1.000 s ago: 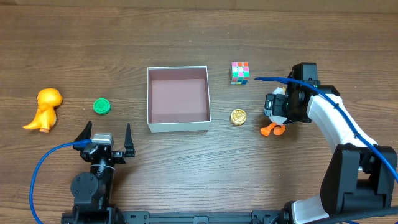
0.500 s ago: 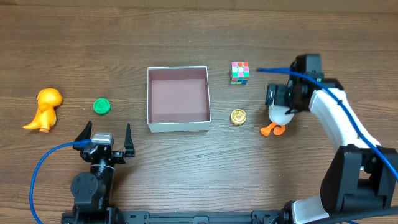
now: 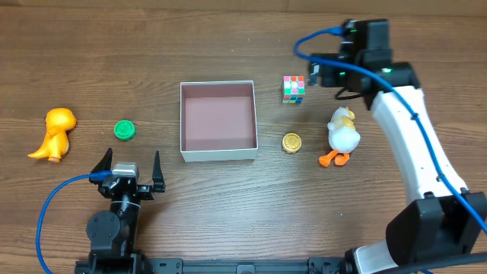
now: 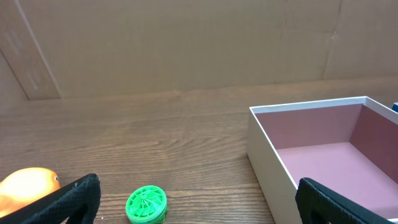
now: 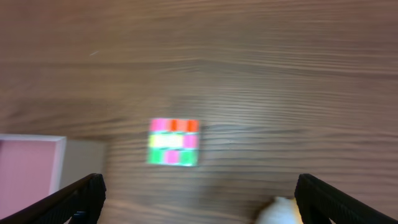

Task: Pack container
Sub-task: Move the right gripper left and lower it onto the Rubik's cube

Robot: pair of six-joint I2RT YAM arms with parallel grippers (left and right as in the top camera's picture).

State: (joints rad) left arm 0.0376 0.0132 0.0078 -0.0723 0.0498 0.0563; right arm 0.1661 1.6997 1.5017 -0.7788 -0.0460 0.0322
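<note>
R gripper (image 3: 313,74): jaws wide, nothing btwn them, hanging over the table. Wrist view is blurred, so fine alignment is hard to judge.

Nearest: the cube (image 5: 173,142), just ahead of the fingers and a bit left of the jaw midline. Main risk is an off-centre drop. The left finger could land on or shove the cube instead of straddling it, skidding it toward the container. It looks small and hard w/ smooth faces. A pinch across corners rather than flat sides would prob twist it out.

Next: the duck (image 3: 342,133), behind the gripper on its right-finger side, close under the forearm. It looks rounded and light, so a low elbow or sweep could tip it or roll it off.

Further back and left: the coin (image 3: 291,142), btwn duck and container, near the container's right wall. It's low and flat, so it could get dragged by anything sliding past.

Container (image 3: 218,154): left of the R gripper and nearer the base, open side up, nothing in it. Walls are shallow. Carrying low could clip the rim and shift the box. Letting go high could bounce the cube back out.

Farthest: L gripper (image 3: 128,169), jaws also wide, nothing held, well above the table near its front edge. The container is ahead on its right, the green disc (image 4: 147,205) ahead btwn its fingers, and the orange dino (image 3: 55,133) off to its left. If both arms head for the box together, they could collide over it.
</note>
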